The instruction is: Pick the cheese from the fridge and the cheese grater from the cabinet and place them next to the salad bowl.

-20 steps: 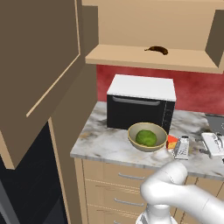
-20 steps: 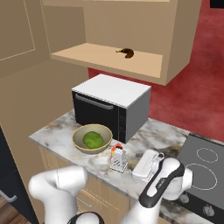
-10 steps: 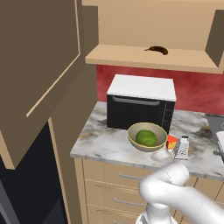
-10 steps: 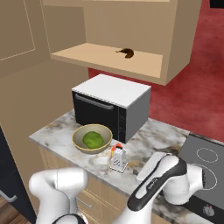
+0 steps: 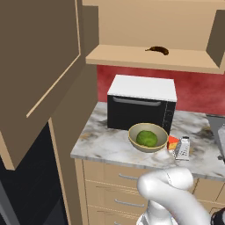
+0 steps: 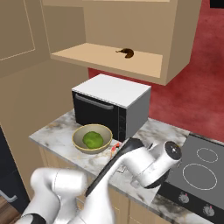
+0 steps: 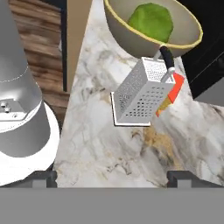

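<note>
I am looking down along the gripper (image 7: pixel 112 177) at the tabletop (image 7: pixel 100 148); its two dark tips are sitting wide apart at the bottom of the hand view, spread and pinching nothing. Just beyond them the cheese grater (image 7: pixel 140 92) is standing on the marble, its handle toward the salad bowl (image 7: pixel 127 37). The cheese (image 7: pixel 173 89) is peeking out behind the grater, touching or nearly touching it, and both are lying just beside the bowl's rim.

Judging by how things lie, I am taking both items as delivered, so the step in hand is getting the arm clear. To do that well, I am planning to lift straight away from the tabletop before swinging, keeping the fingers parted so neither tip is clipping the grater, which looks tall and light enough to tip into the bowl. I am also minding the microwave (image 5: pixel 141 105) close behind.

Counting outward: one grater, one cheese wedge, one salad bowl holding one green lettuce ball (image 5: pixel 146 138), one microwave. Above, the cabinet (image 5: pixel 149 35) is standing with its door (image 5: pixel 37 74) swung wide, and one small dark curved item (image 5: pixel 157 50) is lying on its shelf; I cannot tell what it is. One stovetop (image 6: pixel 197 173) is showing two rings to the right.
</note>
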Robot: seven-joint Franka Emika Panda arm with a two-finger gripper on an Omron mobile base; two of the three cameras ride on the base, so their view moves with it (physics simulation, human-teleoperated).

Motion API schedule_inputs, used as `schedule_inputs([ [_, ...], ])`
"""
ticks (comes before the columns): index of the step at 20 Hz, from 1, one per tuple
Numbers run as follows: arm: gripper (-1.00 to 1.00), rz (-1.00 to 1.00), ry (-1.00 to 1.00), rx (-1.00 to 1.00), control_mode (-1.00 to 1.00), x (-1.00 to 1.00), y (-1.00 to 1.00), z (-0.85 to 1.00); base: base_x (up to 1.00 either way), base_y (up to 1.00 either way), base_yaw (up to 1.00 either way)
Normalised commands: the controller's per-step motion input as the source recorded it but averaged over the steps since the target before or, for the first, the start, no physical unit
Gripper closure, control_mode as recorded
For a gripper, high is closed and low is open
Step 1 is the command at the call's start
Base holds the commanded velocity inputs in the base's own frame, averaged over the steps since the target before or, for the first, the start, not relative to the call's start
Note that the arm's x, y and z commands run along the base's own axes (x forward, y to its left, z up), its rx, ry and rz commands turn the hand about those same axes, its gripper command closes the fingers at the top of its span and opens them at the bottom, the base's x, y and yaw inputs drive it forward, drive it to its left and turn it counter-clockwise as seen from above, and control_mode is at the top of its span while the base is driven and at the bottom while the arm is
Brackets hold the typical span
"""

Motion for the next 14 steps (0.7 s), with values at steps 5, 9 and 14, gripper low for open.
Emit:
schedule_inputs([
  [5, -1.0, 0.03, 0.13, -0.66, -1.0, 0.14, 0.4, 0.0, 0.0, 0.0, 0.0],
  [9, -1.0, 0.16, 0.33, -0.43, -1.0, 0.4, 0.27, 0.02, 0.0, 0.0, 0.0],
  [14, -1.0, 0.13, 0.22, -0.28, -1.0, 0.06, 0.15, 0.0, 0.0, 0.0, 0.0],
])
